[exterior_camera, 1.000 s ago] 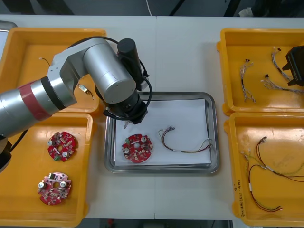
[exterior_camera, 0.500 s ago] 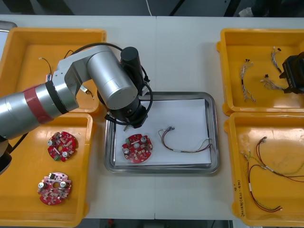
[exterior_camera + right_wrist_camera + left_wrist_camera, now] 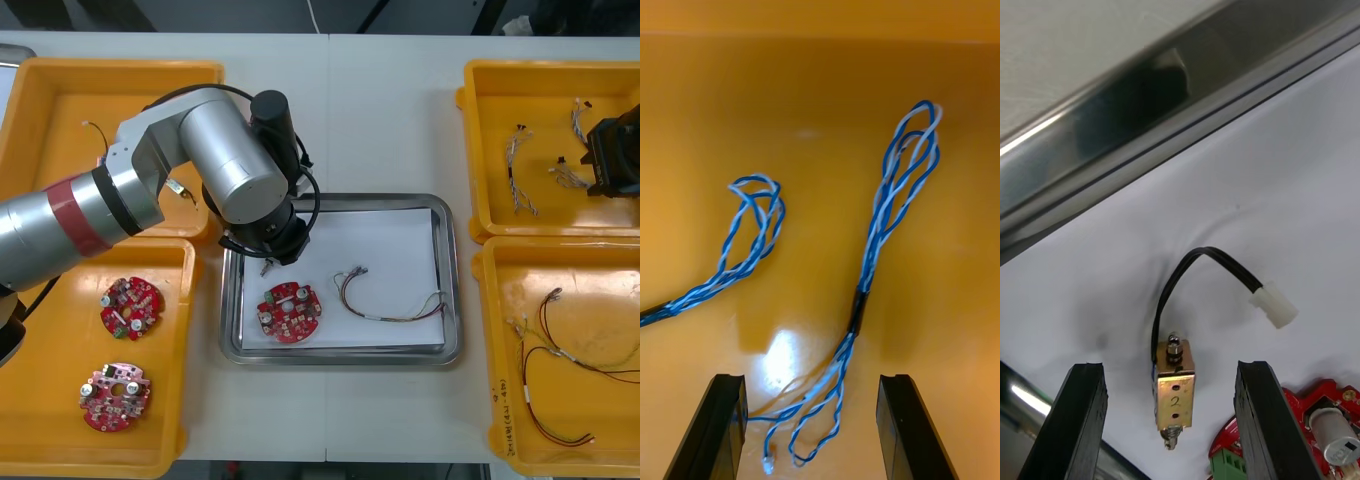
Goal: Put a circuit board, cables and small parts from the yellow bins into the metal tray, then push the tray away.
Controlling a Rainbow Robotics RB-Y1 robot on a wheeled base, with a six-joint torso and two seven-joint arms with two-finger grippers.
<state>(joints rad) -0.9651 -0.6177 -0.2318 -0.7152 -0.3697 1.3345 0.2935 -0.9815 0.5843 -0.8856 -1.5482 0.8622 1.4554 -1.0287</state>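
Brass-coloured and boxy, the small metal part [image 3: 1174, 390] lies on the white liner of the tray [image 3: 450, 290], its black lead curling to a white plug. The left end effector [image 3: 1169, 369] hangs just above it with its fingers spread, one at each side and, as far as the wrist view lets me judge, touching neither the part nor the lead. The circuit board [image 3: 289, 311] sits just beside it in the same tray, with a red and yellow cable [image 3: 390, 300] further along the liner.

Over the far yellow bin [image 3: 545, 100] on the robot's right, the right end effector [image 3: 811, 379] is also spread, straddling the loose end of a blue and white cable [image 3: 887, 217].

The pick there looks like the live step. It would go best if the fingers came down around the black sleeve [image 3: 857, 311], where the strands are gathered, rather than on the slack loops, which would likely slip out. The neighbouring cable [image 3: 745, 225] lies apart, so a straight lift should leave it alone. The left arm should rise straight up to avoid snagging the lead.
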